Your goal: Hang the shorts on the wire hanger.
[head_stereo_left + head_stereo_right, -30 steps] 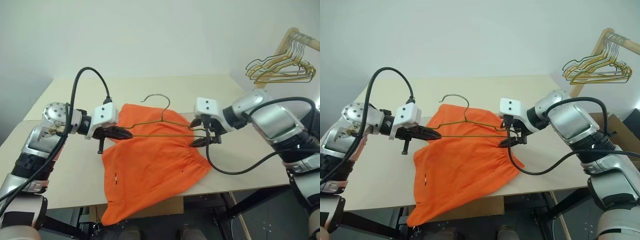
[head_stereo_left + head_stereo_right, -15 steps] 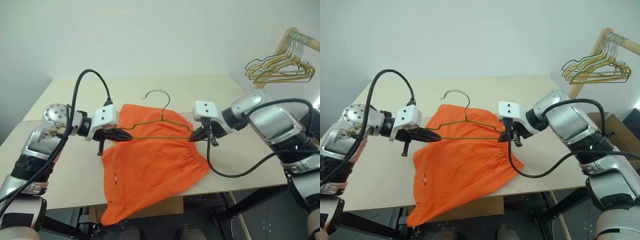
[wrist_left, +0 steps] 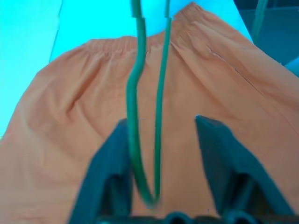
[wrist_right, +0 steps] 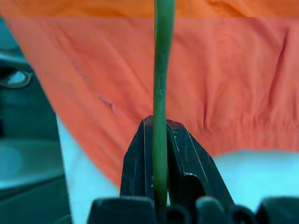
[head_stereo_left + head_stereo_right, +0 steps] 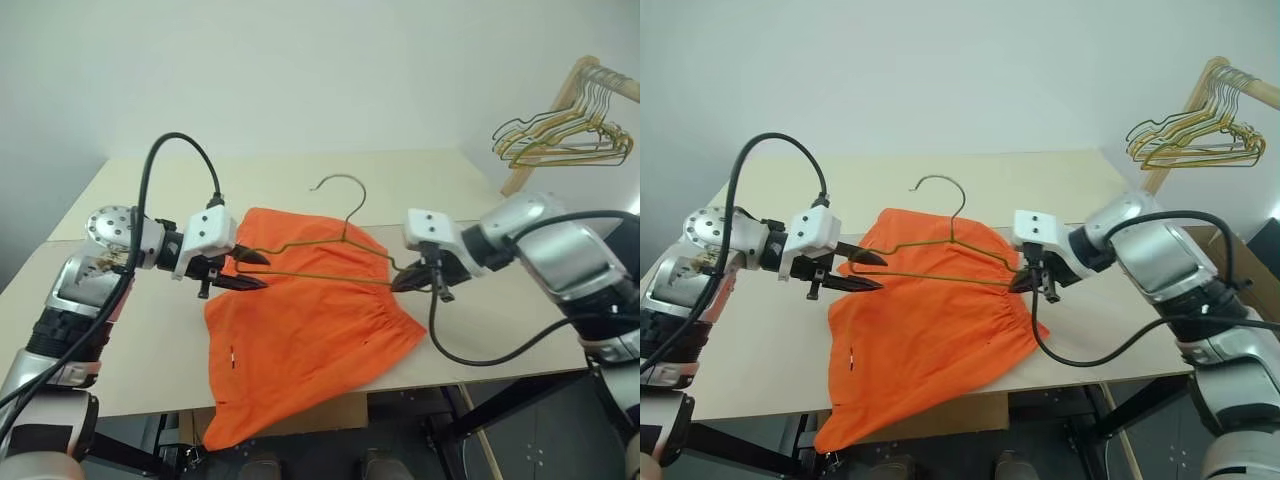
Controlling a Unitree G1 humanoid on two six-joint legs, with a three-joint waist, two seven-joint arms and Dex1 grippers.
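The thin greyish-green wire hanger [image 5: 322,262] lies over the bright orange fabric shorts [image 5: 300,320] on the beige table [image 5: 140,330], not threaded through them yet, so the hanging is all to come. The right gripper [image 5: 404,282] pinches the hanger's corner at 3 o'clock, jaws pressed onto the wire. The left gripper [image 5: 256,271] stands spread around the 9 o'clock corner without clamping it. The hanger's long bar runs 9 to 3; its hook points to 12.
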